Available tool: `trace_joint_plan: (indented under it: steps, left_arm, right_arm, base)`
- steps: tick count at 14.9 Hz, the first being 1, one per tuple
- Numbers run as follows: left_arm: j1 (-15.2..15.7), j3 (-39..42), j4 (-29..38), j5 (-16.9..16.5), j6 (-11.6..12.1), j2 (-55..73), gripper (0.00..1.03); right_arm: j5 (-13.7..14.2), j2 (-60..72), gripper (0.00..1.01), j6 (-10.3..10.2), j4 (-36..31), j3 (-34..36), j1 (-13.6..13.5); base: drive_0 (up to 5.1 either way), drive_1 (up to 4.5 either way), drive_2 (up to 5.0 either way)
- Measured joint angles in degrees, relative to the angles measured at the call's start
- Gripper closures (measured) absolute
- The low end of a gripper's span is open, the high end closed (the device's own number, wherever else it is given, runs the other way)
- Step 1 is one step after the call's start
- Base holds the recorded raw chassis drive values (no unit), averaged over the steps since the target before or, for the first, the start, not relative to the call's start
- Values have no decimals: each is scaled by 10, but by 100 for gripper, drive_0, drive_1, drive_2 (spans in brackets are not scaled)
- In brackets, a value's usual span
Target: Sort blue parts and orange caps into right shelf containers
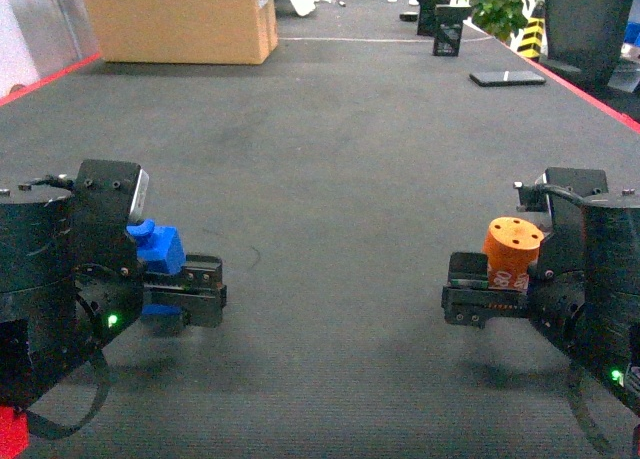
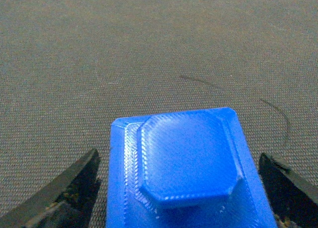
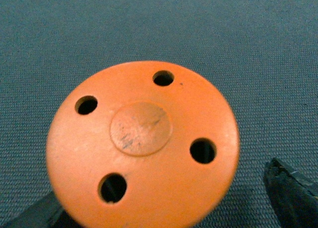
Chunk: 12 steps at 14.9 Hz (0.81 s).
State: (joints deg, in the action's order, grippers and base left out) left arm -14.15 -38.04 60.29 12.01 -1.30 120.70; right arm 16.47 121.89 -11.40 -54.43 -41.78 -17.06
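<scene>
A blue part (image 1: 160, 247) with a raised octagonal top (image 2: 186, 158) sits between the black fingers (image 2: 82, 176) of my left gripper (image 1: 205, 291), which is starting to close on it low at the left of the head view. At the lower right, my right gripper (image 1: 460, 297) is starting to close on an orange cap (image 1: 513, 247). The cap's round top (image 3: 141, 148) has several holes and fills the right wrist view, with two dark fingertips (image 3: 285, 188) showing beside it. Both arms hang just above the dark grey matted surface (image 1: 340, 179). The right shelf containers are out of view.
A big cardboard box (image 1: 180, 19) stands at the far left. Farther back on the right are black stands (image 1: 450, 29), a flat black device (image 1: 507, 77) and a green plant (image 1: 500, 4). Red strips (image 1: 50, 79) edge the mat on both sides.
</scene>
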Motion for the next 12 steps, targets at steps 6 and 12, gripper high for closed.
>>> trace_joint_plan:
  steps: [6,12]
  left_arm:
    - [4,2,9,4,-3,0,61]
    - [3,58,50,13,-13,-66,61]
  right_arm:
    - [11,7,56,1,-20,-1,-3]
    - [17,-68,57,29,-58,63,-19]
  base:
    - [0,0,0]
    - [0,0,0]
